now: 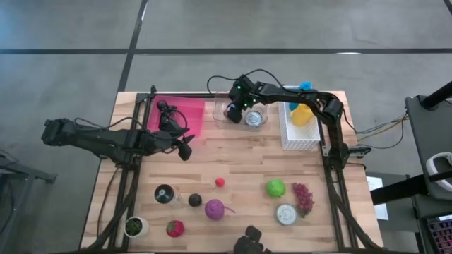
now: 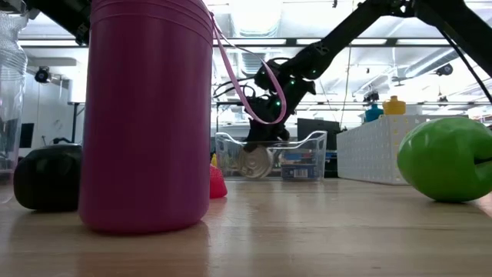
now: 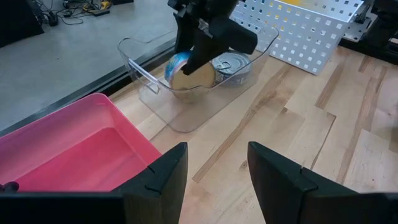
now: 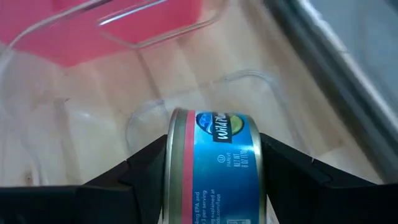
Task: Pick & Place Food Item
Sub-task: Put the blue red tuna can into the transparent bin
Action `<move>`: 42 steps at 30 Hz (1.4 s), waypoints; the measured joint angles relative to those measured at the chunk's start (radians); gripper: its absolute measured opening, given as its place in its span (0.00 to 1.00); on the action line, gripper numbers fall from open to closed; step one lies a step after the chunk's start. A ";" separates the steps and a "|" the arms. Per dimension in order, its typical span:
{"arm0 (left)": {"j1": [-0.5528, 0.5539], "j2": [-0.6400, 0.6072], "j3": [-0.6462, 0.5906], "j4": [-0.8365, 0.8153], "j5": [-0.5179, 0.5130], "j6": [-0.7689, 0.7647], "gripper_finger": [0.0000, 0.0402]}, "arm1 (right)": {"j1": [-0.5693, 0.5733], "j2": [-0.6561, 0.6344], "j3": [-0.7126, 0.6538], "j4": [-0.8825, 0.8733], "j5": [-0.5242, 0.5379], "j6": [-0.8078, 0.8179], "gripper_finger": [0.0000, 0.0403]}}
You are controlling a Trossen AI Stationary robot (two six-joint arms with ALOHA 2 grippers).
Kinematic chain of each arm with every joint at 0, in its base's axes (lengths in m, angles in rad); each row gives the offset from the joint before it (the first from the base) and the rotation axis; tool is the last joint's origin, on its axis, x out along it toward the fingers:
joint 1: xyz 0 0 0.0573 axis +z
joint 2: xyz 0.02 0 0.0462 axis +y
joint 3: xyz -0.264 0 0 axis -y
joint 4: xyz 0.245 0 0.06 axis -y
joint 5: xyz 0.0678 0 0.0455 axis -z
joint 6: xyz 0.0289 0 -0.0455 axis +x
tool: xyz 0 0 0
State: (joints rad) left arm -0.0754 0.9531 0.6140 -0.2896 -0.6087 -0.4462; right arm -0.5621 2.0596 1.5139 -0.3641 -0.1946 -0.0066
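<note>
Over the far edge of the table, seen from above, the right gripper (image 1: pixel 236 111) hangs inside the clear bin (image 1: pixel 244 115), which sits between the pink tray (image 1: pixel 185 113) and the white perforated basket (image 1: pixel 299 134). 1 tin (image 1: pixel 254 118) already lies in that bin, just beside the gripper on the basket side. The left gripper (image 1: pixel 185 149) waits near the pink tray's near edge, so the right arm is plainly the one doing the job.

From table height, the right gripper (image 2: pixel 257 146) dips below the bin's rim, a round tin end (image 2: pixel 252 162) showing under it, low in the bin.

Looking along the left arm, its fingers (image 3: pixel 160 180) stand apart with nothing between them, and beyond them the right gripper holds the tuna can (image 3: pixel 179 68) on edge beside the second tin.

Right wrist view: both fingers (image 4: pixel 146 168) clamp the tuna can (image 4: pixel 211 165) by its flat ends, so its axis runs straight across from finger to finger, the label facing up. The bin floor lies directly beneath; I'd judge the coming move is simply to let go
</note>
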 joint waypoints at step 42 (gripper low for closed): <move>0.000 0.000 0.000 0.000 0.000 0.000 0.42 | -0.018 -0.014 -0.008 -0.127 -0.010 0.164 0.54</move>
State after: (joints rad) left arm -0.0755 0.9531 0.6140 -0.2894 -0.6087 -0.4465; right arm -0.5799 2.0453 1.5056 -0.4915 -0.2043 0.1573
